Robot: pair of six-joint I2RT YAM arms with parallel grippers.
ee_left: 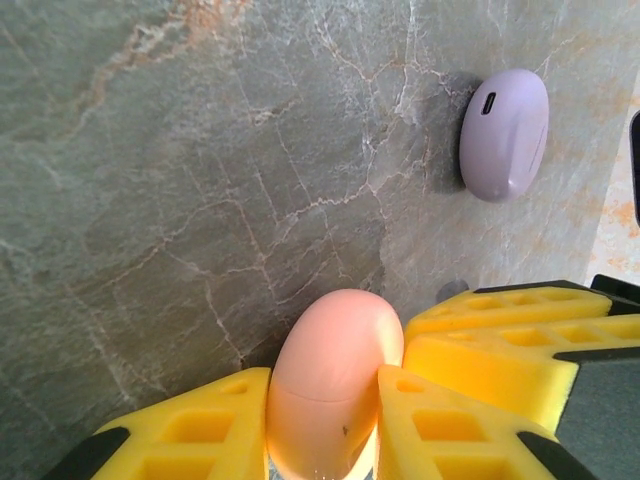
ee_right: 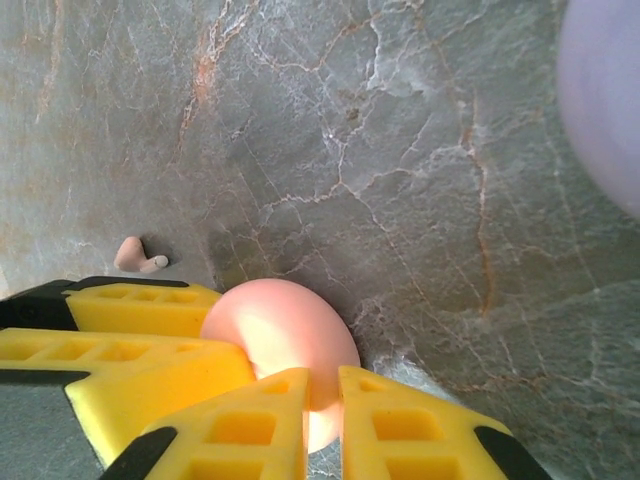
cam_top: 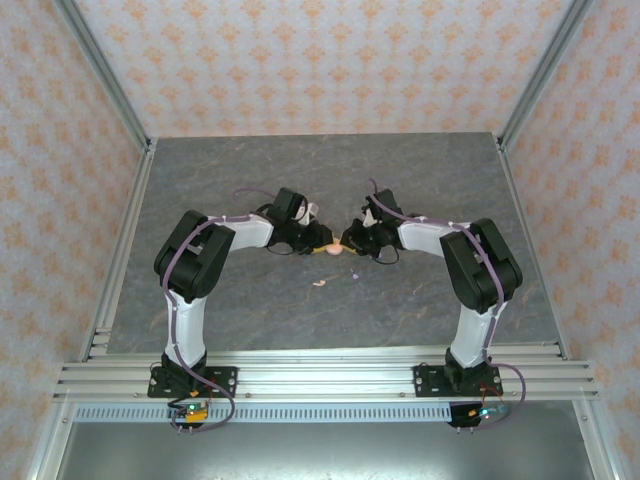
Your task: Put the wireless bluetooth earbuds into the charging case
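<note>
The salmon-pink charging case [ee_left: 335,345] stands on edge on the grey marbled table, and both grippers meet at it. My left gripper [ee_left: 325,415] is shut on its sides, yellow fingers [ee_left: 195,430] pressed against it. My right gripper [ee_right: 322,420] is shut on a thin edge of the same case [ee_right: 280,330]; its fingers [ee_left: 510,335] also show in the left wrist view. From above, the case [cam_top: 331,248] sits between the left gripper [cam_top: 316,243] and the right gripper [cam_top: 350,243]. A pink earbud [ee_right: 137,255] lies on the table beside them; it [cam_top: 320,284] is nearer the arm bases.
A closed lavender case [ee_left: 505,133] lies a little beyond the pink one, seen blurred at the upper right of the right wrist view as the lavender case [ee_right: 605,100]. A tiny lavender piece [cam_top: 355,277] lies near the pink earbud. Aluminium rails [cam_top: 320,375] and patterned walls edge the table.
</note>
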